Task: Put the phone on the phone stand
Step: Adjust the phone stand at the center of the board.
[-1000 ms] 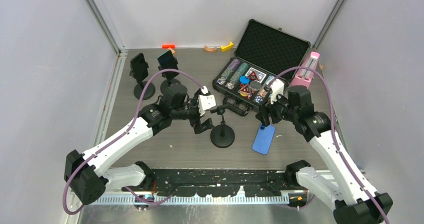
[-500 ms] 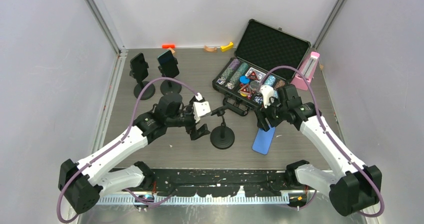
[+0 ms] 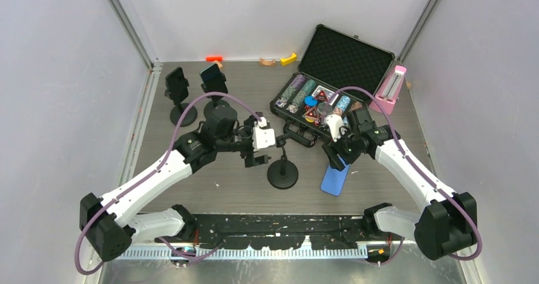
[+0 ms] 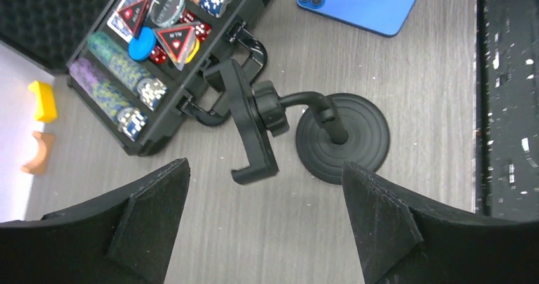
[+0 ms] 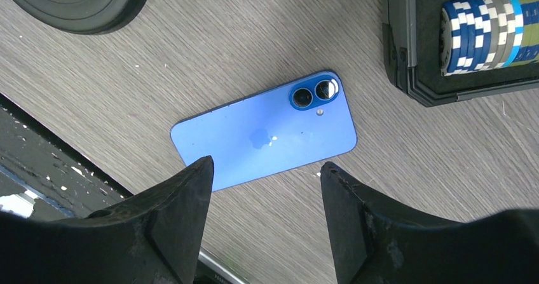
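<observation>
A blue phone (image 3: 335,176) lies face down on the table, also in the right wrist view (image 5: 264,130) and the left wrist view (image 4: 358,5). An empty black phone stand (image 3: 282,168) with a round base stands left of it; its cradle (image 4: 251,119) and base (image 4: 343,138) show in the left wrist view. My left gripper (image 3: 254,155) is open and empty, just left of the stand. My right gripper (image 3: 334,159) is open and empty, above the phone's far end.
An open black case (image 3: 330,84) of poker chips sits behind the stand and phone. Two more stands (image 3: 180,96) (image 3: 214,87) hold phones at back left. A pink holder (image 3: 390,88) stands at right. Small coloured blocks (image 3: 288,58) lie along the back wall.
My right gripper has swung left and down over the phone's far end. My left gripper dipped, then came back up close beside the stand. The phone and stand have not moved.
</observation>
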{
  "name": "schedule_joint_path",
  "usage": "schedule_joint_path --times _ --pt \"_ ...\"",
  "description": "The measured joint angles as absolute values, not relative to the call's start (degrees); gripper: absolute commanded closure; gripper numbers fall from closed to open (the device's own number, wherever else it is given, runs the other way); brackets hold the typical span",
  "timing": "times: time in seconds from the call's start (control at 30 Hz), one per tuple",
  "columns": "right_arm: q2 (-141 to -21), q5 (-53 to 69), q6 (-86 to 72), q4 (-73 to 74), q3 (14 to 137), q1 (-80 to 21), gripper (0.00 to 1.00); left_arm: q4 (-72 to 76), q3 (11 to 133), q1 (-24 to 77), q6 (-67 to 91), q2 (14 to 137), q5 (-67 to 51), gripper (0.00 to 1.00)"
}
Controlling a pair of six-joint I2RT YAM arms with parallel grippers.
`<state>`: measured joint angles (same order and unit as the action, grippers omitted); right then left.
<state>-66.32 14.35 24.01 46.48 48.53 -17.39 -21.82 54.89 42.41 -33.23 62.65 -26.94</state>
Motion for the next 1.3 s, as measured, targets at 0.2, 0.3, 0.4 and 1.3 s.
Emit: schedule_joint_path --times 0.2,0.3,0.4,1.3 --pt "-65.5 13.7 24.7 47.6 48.5 -17.4 0.32 -24.2 59.3 42.8 -39.4 67.6 -27.0 0.22" --pt "-64.9 13.5 25.0 47.8 48.4 -17.4 0.32 -25.5 60.7 42.8 -41.2 69.9 -27.0 0.36" --pt "-64.8 13.3 25.0 48.1 48.2 -17.4 0.33 -26.3 61.6 42.9 -41.8 71.5 -27.0 0.5" --pt "-74.0 8.8 23.0 45.5 47.6 -17.4 0.34 -28.5 61.7 49.8 -12.6 69.1 7.4 0.96"
